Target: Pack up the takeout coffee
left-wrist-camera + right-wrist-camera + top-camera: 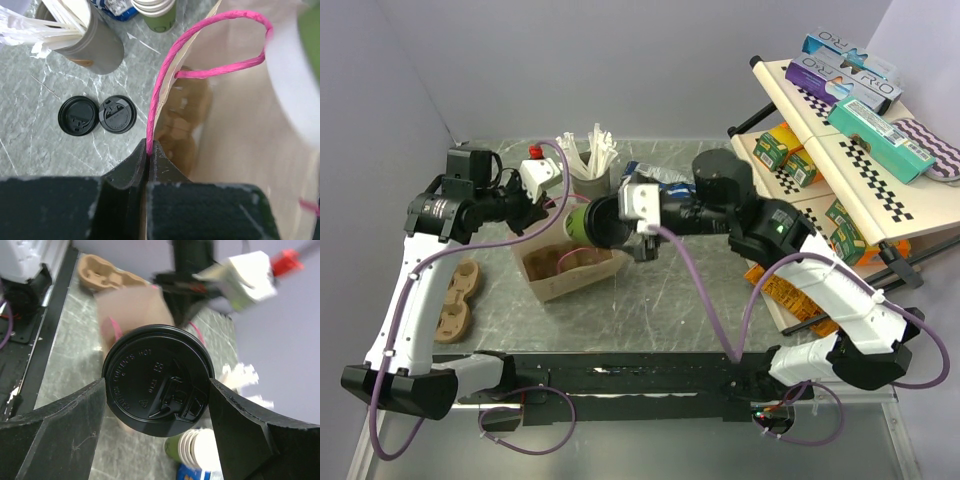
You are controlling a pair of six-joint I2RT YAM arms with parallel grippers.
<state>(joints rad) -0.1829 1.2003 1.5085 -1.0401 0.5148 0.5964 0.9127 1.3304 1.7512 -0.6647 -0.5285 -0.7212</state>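
- Item: takeout coffee (dark green sides, black lid on). It is held off the desk, at the far rim of the paper bag.
- Right tool: fingers spread wide, clamped on opposite sides of the cup just under the lid.
- Long axis: runs along the right tool's reach. The lid faces back toward the wrist and the base leads toward the bag.
- Key relation: the bag's mouth lies just beyond and below the cup's base, so the right arm is the one to deliver. By my reading, a short push forward and down is what remains.
- Left tool: pressed together, pinching the bag's rim where the pink handle roots, which holds the mouth open.
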